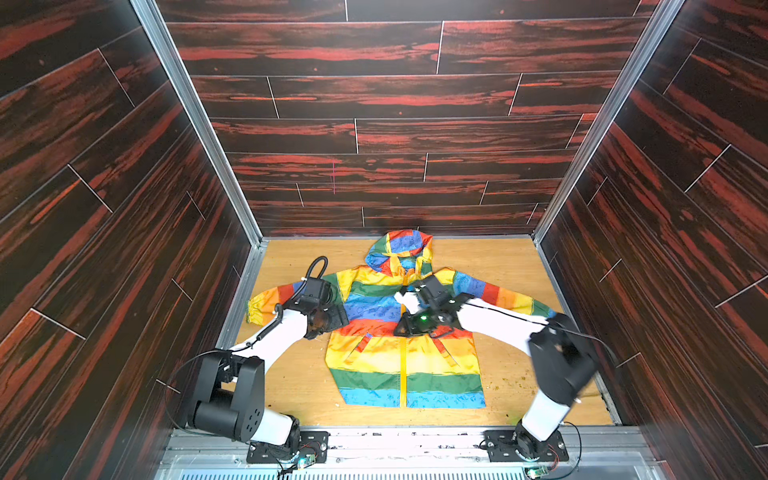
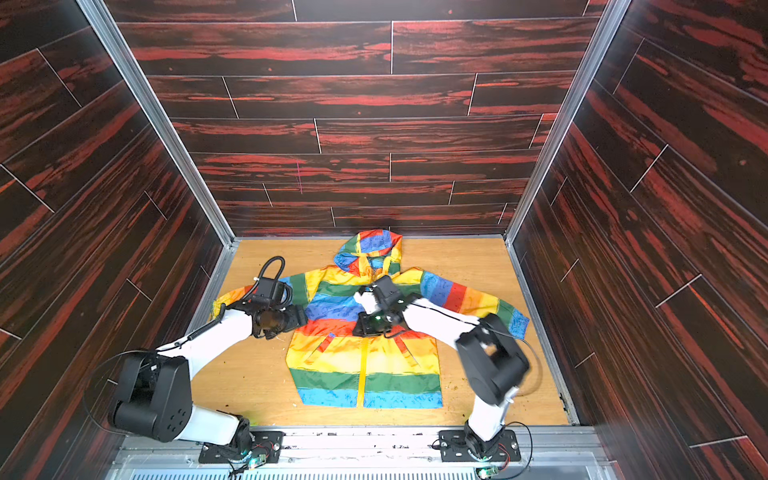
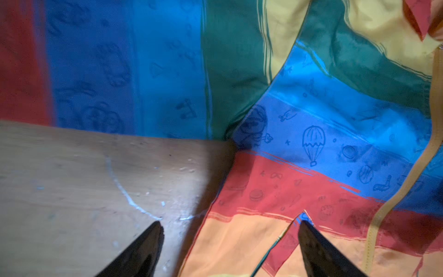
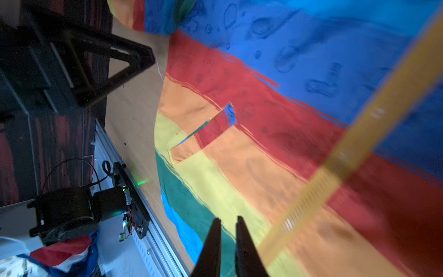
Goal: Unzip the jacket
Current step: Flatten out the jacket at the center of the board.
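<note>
We see the jacket (image 1: 365,361) lying flat on the wooden table (image 1: 291,374), front side up and sleeves spread out. Its yellow zipper (image 1: 402,374) is closed along the lower part that shows. Our left tool (image 3: 230,227) is wide open and holds nothing, with one tip over the bare table just beside the jacket and the other at the top of the jacket's slanted pocket (image 3: 285,242). Our right tool (image 4: 228,219) hangs over the jacket's front just beside the zipper, its tips almost together, with nothing pinched between them.
</note>
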`<move>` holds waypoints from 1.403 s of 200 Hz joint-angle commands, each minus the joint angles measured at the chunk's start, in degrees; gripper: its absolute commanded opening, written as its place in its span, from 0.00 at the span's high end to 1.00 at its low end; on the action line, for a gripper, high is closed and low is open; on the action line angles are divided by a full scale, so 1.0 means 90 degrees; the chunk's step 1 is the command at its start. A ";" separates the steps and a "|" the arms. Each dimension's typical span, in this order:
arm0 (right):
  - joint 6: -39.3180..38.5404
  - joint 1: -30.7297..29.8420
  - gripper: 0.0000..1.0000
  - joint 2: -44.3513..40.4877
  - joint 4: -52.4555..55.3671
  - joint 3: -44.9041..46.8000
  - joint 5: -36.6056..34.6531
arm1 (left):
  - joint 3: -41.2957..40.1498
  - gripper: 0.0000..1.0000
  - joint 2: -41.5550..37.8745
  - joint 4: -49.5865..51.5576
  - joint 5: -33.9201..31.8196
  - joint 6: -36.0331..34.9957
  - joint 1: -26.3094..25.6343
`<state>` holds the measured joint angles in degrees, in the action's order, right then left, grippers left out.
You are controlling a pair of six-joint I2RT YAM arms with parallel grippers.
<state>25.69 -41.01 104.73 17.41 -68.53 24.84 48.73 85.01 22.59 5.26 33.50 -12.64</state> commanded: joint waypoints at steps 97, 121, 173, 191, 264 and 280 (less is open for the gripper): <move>0.0302 0.0282 0.85 0.1957 0.1174 -0.1284 0.0496 | -0.1351 0.15 -0.0960 -0.0716 0.1510 0.1121 0.0030; 0.0321 0.0344 0.84 0.2147 0.1249 -0.1346 0.0521 | -0.1904 0.18 -0.1350 -0.1845 0.2863 0.1490 0.0028; 0.0300 0.0443 0.85 0.2087 0.1318 -0.1236 0.0179 | -0.2457 0.23 -0.2503 -0.1349 0.3401 0.1487 0.0013; 0.0345 0.0458 0.85 0.2037 0.1183 -0.1099 0.0204 | -0.2375 0.23 -0.2735 -0.0197 0.3060 0.1080 -0.0013; 0.0388 0.0475 0.85 0.1898 0.1005 -0.0901 0.0233 | -0.2156 0.42 -0.2487 0.0944 0.1922 0.0695 -0.0690; 0.0378 0.0475 0.85 0.1870 0.0997 -0.0911 0.0204 | -0.1907 0.58 -0.2442 0.1536 0.1296 0.0611 -0.0734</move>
<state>28.91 -36.88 121.45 24.62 -78.46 30.72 28.16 62.48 26.70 25.41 40.25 -18.41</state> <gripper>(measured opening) 0.149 0.500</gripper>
